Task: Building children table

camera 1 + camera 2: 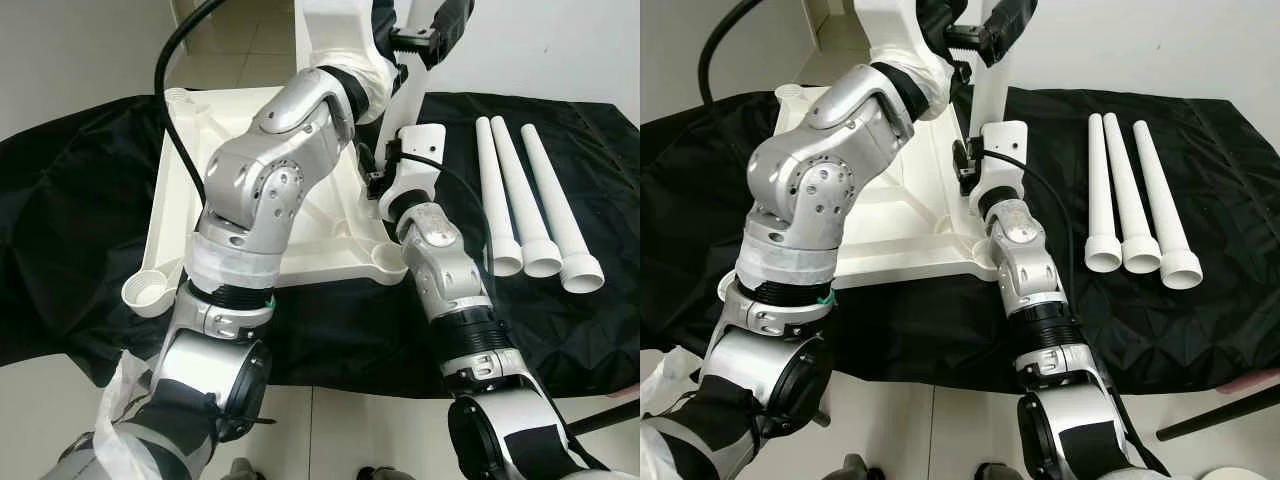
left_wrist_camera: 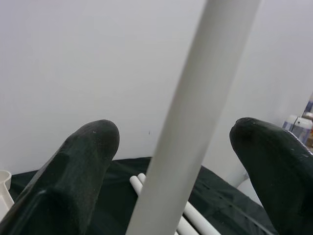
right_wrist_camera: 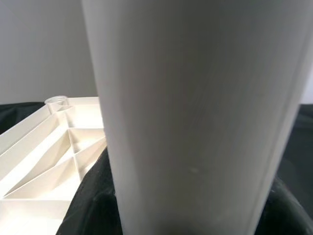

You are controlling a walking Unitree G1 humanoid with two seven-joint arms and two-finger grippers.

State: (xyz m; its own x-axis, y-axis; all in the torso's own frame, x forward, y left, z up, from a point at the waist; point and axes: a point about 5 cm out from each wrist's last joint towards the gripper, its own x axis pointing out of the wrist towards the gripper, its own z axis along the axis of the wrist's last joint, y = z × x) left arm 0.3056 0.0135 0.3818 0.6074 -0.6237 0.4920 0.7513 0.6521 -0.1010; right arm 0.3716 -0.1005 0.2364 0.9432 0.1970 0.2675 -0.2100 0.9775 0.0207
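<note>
both grippers are at the upright table leg [image 1: 990,95] standing on the near right corner of the upturned white tabletop [image 1: 895,215]. left gripper [image 2: 188,147] has its black fingers [image 2: 83,166] spread either side of the leg, not touching it. right gripper's state cannot be told; the leg sits close against its camera. three spare legs [image 1: 1135,195] lie side by side on the black cloth [image 1: 1200,300], right of the tabletop.

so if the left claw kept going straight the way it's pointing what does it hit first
Most likely the white table leg, which stands upright between the left claw's spread fingers. Behind it is only a plain wall, though depth is hard to judge.
</note>
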